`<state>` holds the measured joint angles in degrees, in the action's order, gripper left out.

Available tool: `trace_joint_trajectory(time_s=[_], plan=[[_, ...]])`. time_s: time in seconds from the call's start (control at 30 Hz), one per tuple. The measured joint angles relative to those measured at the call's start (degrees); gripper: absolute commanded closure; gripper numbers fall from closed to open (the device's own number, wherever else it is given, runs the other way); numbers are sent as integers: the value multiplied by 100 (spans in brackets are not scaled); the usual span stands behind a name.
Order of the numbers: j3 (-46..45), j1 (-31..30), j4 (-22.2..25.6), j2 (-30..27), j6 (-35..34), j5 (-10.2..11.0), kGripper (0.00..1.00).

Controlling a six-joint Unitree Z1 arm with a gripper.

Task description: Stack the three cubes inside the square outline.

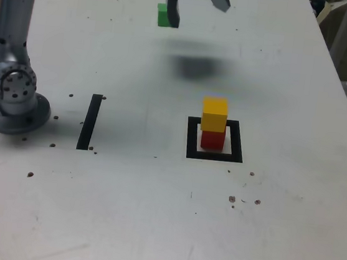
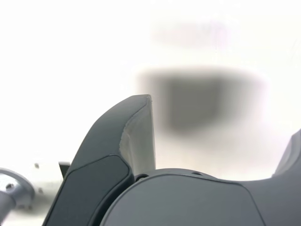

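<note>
Inside the square outline (image 1: 191, 138) the yellow cube (image 1: 214, 113) rests on the red cube (image 1: 212, 139), slightly askew. The green cube (image 1: 163, 14) lies far back on the table, near the exterior view's top edge. My gripper (image 1: 198, 12) hangs above the table just to the exterior view's right of the green cube. Its jaws are wide open and one finger (image 1: 172, 14) overlaps the green cube's edge. In the wrist view the gripper (image 2: 221, 127) holds nothing; one finger (image 2: 136, 136) shows over the white table and a blurred shadow. No cube shows there.
The arm's grey base (image 1: 14, 93) stands at the exterior view's left. A thin black strip (image 1: 90, 122) lies between the base and the outline. Small dark specks dot the white table (image 1: 150, 228). Its right edge runs past cables and a chair.
</note>
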<state>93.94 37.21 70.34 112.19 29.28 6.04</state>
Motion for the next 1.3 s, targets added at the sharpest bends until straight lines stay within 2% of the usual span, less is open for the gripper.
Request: trace_joint_trajectory(time_s=[0.07,0.3,0.53,0.63,1.3], plan=[[165,207,-7,79,116,119,0],[522,820,21,383,336,341,0],[931,1231,19,641,342,1016,0],[1042,1397,18,785,342,1151,0],[1223,1520,-26,1646,400,1174,4]])
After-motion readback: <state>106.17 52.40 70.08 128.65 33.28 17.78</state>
